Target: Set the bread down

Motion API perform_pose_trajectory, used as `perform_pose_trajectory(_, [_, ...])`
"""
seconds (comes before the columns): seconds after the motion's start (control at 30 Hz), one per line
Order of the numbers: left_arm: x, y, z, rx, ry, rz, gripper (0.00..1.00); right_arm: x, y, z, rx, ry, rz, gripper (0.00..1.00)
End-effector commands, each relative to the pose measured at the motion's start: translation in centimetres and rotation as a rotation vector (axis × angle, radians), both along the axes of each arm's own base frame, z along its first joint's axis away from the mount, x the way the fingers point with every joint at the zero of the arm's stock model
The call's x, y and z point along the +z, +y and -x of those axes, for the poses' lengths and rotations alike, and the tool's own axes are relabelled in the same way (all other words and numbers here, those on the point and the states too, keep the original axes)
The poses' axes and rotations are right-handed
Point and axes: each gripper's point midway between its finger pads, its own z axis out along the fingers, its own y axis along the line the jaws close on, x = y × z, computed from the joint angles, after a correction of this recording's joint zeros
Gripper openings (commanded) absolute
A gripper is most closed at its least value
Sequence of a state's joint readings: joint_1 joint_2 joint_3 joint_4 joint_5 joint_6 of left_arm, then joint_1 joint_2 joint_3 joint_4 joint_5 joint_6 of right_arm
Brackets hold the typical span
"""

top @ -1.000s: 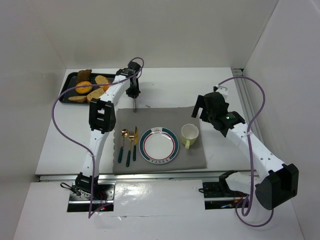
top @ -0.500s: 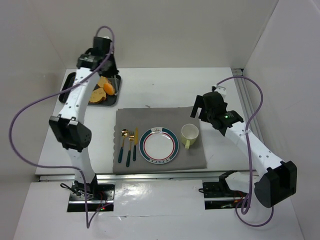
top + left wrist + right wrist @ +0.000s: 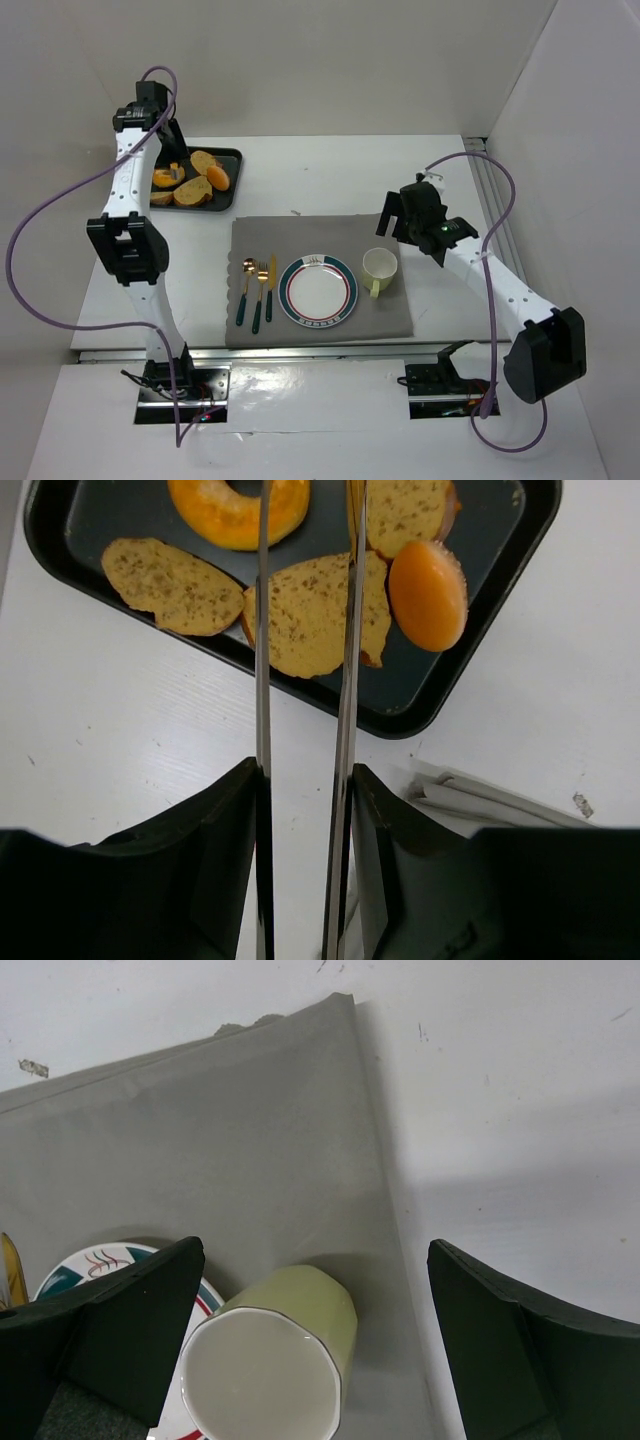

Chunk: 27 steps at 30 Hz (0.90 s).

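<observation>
Left end effector point(image 3: 309, 495), holding metal tongs with fingers narrowly parted, poised over the left part of the tray; right arm point(image 3: 480, 265) well apart.

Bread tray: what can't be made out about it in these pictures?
Top external: the left arm covers the tray's left end.
Left wrist: the frame's top edge cuts off the ring-shaped bread and the tray's far side.
Left wrist: the tongs cross the middle slice, hiding strips of it.
</observation>
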<state>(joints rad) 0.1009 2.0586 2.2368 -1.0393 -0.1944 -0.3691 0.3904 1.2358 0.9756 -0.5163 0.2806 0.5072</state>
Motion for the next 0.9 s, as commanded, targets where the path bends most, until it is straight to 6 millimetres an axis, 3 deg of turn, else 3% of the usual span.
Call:
perform_pose_trajectory(0.0, [1.0, -0.7, -0.6, -0.025, -0.027, 0.012, 0.52, 1.4, 0.7, -1.0, 0.014, -0.065, -0.018, 1.0])
perform_pose_trajectory(0.13, [1.0, -0.2, -1.0, -0.008, -0.046, 0.014, 0.55, 1.1, 0.6, -1.3, 0.013, -0.056, 0.0, 1.0])
perform_pose_trajectory(0.27, [0.1, -1.2, -1.3, -0.043, -0.036, 0.06, 0.59, 0.2, 0.9, -1.6, 0.021, -0.028, 0.003, 1.0])
perform_pose_trajectory(0.47, [-4.0, -0.8, -2.4, -0.005, 0.008, 0.13, 0.56, -0.2, 1.0, -1.9, 0.027, -0.015, 0.015, 1.0])
perform_pose_trajectory(0.67, [-5.3, -0.8, -4.9, -0.017, -0.022, 0.199, 0.55, -0.2, 1.0, -1.9, 0.027, -0.015, 0.015, 1.0])
perform_pose_trajectory(0.87, [-8.3, -0.7, -5.1, -0.006, 0.031, 0.232, 0.54, -0.5, 1.1, -2.2, 0.027, -0.005, 0.019, 1.0])
